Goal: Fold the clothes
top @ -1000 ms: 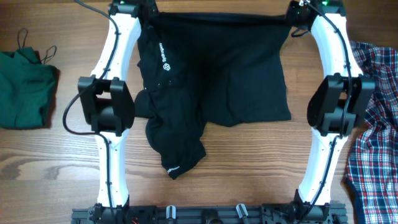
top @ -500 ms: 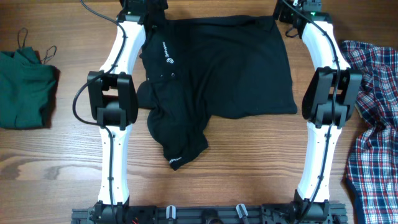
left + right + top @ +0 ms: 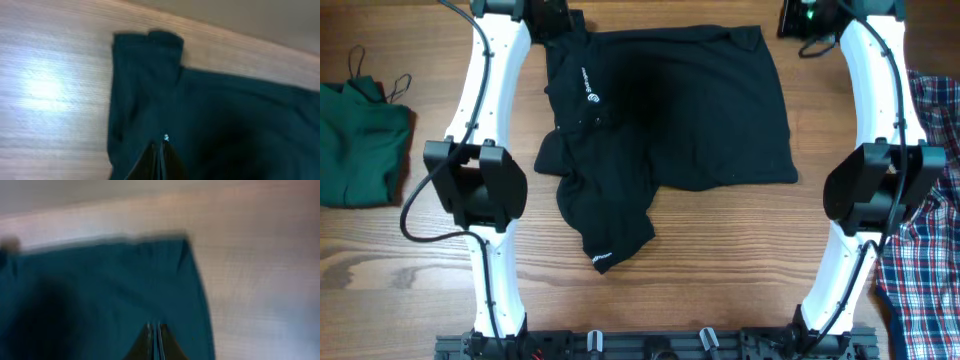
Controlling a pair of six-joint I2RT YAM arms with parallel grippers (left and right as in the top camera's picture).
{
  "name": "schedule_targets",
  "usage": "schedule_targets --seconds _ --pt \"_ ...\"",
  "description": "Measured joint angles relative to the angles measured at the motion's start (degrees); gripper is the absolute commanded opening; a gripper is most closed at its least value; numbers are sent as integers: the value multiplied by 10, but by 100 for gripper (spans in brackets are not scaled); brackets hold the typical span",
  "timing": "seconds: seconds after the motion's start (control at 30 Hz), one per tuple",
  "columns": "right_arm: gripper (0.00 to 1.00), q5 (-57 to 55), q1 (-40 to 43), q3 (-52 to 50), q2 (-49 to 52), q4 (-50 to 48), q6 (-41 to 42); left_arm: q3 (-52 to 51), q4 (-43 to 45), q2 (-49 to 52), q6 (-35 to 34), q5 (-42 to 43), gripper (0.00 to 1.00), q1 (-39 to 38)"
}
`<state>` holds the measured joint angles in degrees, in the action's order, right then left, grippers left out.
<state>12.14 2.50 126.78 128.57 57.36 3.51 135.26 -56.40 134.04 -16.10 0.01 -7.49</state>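
Overhead, the shirt lies centre, far edge flat but near-left part bunched, and with left gripper and right gripper both pinched shut over its far corners, a fold now might trap that bunch.

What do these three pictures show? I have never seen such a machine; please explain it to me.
It is a robot with two white jointed arms, each ending in a two-finger gripper. One picture looks down from a camera fixed above the wooden table. The other two come from cameras on the wrists: the dark tips at their lower edge are the left gripper and the right gripper. A black short-sleeved shirt with a small white logo lies in the middle, partly rumpled. A dark green strappy top lies at the left, a red-blue-white plaid shirt at the right. Both grippers are shut over the black shirt; whether they pinch cloth is unclear.
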Motion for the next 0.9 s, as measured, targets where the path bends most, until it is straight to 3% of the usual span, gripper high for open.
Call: schedule_targets --seconds 0.1,0.2,0.27,0.4,0.43,0.47,0.6,0.9 --pt "4 10 -5 0 1 123 -1 -1 -127 1 -16 38 4 0" --pt "5 13 -9 0 1 188 -2 -3 -222 1 -28 47 6 0" --pt "4 14 -10 0 1 224 -7 -3 -266 1 -32 50 19 1" --pt "4 7 -19 -26 1 235 -9 -3 -299 1 -36 55 22 24" --pt "4 3 -21 -45 1 241 -9 -3 -303 1 -36 55 18 33" --pt "4 0 -22 -69 1 243 -9 -3 -306 1 -36 55 4 47" --pt "4 -36 -22 -158 2 235 17 -28 -340 1 -34 85 4 73" --pt "4 -50 -22 -220 3 207 33 -32 -339 1 -16 113 4 -63"
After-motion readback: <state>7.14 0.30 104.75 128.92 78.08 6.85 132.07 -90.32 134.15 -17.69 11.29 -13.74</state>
